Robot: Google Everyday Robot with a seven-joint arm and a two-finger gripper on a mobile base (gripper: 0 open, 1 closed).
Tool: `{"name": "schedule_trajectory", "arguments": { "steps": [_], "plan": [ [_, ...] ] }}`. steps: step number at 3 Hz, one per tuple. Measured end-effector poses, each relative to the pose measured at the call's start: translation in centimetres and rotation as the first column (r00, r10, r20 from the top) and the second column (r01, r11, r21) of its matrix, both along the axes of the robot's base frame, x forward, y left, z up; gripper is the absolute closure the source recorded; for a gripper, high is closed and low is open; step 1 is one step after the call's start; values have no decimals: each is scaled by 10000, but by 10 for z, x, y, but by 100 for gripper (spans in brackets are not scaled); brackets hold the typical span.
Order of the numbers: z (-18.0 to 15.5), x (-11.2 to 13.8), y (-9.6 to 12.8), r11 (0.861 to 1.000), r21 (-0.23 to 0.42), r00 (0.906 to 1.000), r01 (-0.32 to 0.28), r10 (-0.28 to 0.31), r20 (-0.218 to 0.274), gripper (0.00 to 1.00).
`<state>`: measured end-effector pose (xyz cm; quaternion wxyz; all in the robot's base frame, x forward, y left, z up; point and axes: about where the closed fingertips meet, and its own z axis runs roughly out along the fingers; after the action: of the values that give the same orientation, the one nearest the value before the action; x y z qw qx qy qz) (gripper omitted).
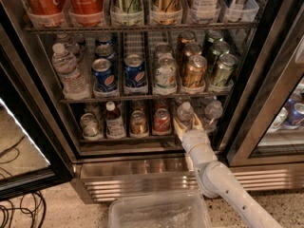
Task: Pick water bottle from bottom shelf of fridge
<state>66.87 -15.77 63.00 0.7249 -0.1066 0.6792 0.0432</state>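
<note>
The fridge (142, 179) stands open in front of me. Its bottom shelf (128, 139) holds cans on the left and small clear water bottles with white caps on the right. My gripper (188, 122) reaches into the right part of that shelf and sits around the lower part of the nearer water bottle (185, 111), which stands upright. Another water bottle (213, 111) stands just to its right. My white arm (223, 184) runs down to the lower right.
On the same shelf stand a red can (162, 120), a gold can (138, 123), a dark-labelled bottle (114, 120) and another can (90, 127). A clear plastic bin (159, 213) sits below. The open door (23, 146) is at the left, with cables (19, 213) on the floor.
</note>
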Motion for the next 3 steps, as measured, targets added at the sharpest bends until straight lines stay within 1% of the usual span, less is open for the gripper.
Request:
{"name": "schedule_trajectory", "arguments": {
  "steps": [1,2,3],
  "plan": [
    [0,0,0,10000,2,10000,2,-2,9,99],
    [12,-4,-7,9986,129,9966,515,-523,637,100],
    [28,-18,-14,9862,937,9750,1365,-1505,1633,100]
  ]
}}
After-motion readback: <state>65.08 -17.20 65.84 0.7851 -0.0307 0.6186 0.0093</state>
